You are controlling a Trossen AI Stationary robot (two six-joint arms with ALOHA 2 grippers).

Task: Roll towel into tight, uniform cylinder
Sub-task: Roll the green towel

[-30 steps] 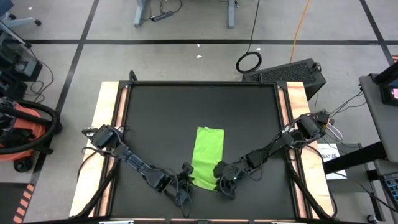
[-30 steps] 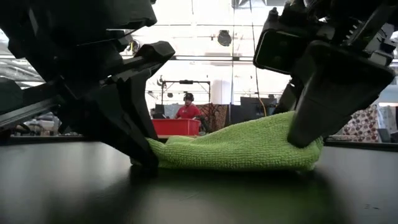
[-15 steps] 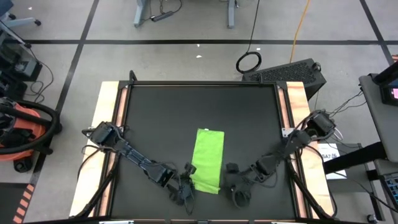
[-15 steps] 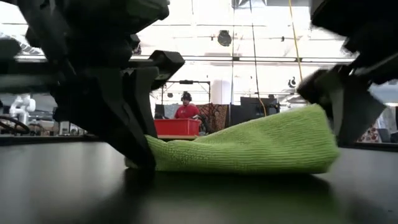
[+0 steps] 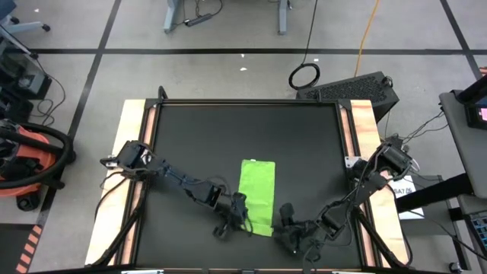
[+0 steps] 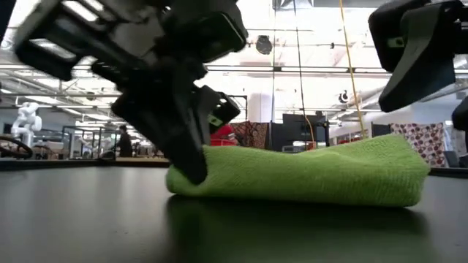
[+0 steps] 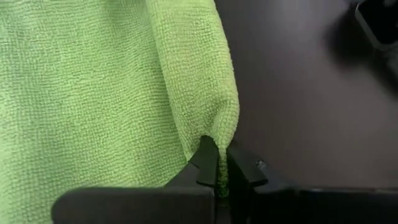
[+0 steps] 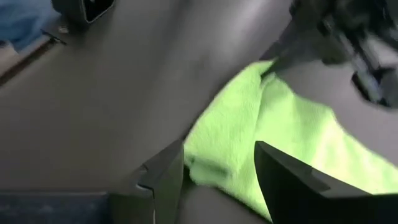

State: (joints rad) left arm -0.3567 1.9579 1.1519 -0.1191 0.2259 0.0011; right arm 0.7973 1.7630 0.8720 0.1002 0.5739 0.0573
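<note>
Low in the frame of the high view, just left of centre, the left claw [image 5: 237,216] stays pinched on the near left corner of the towel [image 5: 256,195]; its wrist view shows both fingers [image 7: 205,167] closed on a thin fold of the lime cloth. It has carried that corner up and inward compared with a second ago, so the near edge now lies doubled over.

Lower right of the same view, the right claw [image 5: 295,234] has let go and backed away to the right, off the towel's right side; its fingers [image 8: 287,180] stand apart with nothing between them, the towel a little ahead.

I judge only one corner is turned, so a tight, even roll has barely begun, and the free right corner may lag.

From bench height the left claw [image 6: 191,150] hides the towel's left end. Whether the fold runs the full width I cannot tell. The black bench [image 5: 190,137] shows nothing else.
</note>
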